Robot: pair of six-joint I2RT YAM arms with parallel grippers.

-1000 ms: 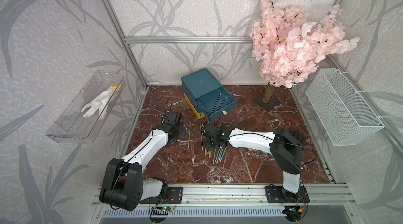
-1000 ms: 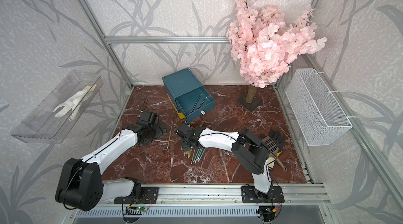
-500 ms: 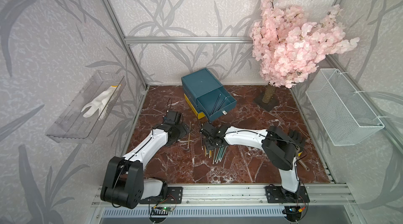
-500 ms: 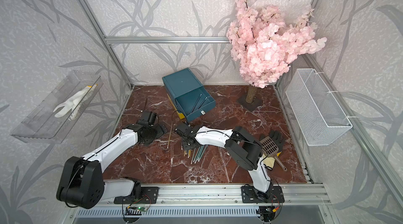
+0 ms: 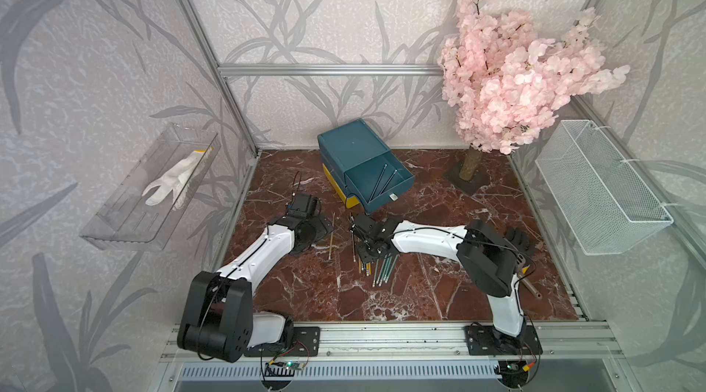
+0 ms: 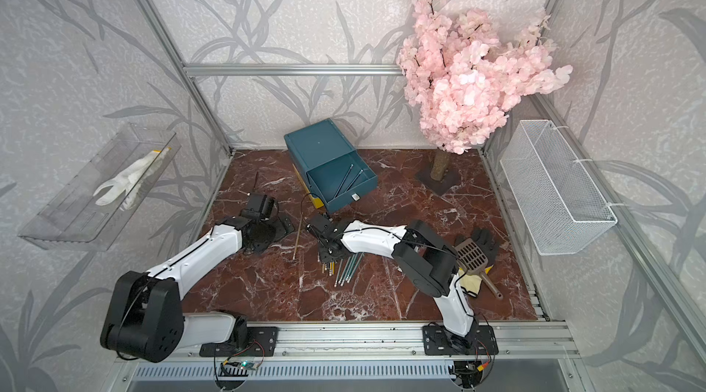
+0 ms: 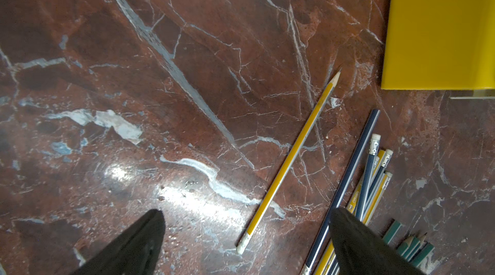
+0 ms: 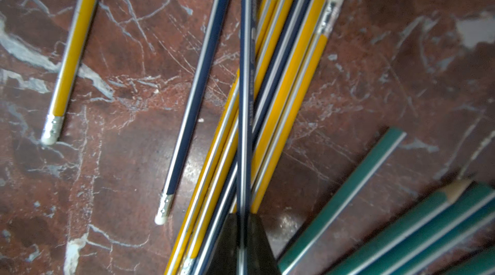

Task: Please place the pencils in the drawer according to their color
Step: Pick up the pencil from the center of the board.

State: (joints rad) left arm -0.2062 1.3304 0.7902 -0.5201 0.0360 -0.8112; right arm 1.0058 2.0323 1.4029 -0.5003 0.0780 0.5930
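Observation:
The drawer [image 5: 353, 147] stands at the back, its top teal tier [image 5: 397, 182] pulled out with two dark pencils inside and a yellow tier [image 7: 439, 27] at the bottom. A pile of pencils [image 5: 376, 268] lies mid-table: yellow [image 8: 289, 86], teal [image 8: 348, 193] and navy. My right gripper [image 8: 243, 217] is down on the pile and shut on a navy pencil [image 8: 246, 99]. My left gripper [image 7: 247, 213] is open just above the table, its fingers either side of the eraser end of a lone yellow pencil [image 7: 292, 155].
A pink blossom tree [image 5: 508, 76] stands back right. A white mesh basket [image 5: 596, 187] hangs on the right wall. A clear tray [image 5: 114, 225] holding a white glove hangs on the left wall. A black glove and a brown scoop [image 6: 473, 252] lie at the right.
My right gripper has closed onto the navy pencil in the pile, and its arm has shifted slightly left. The left arm has hardly moved.

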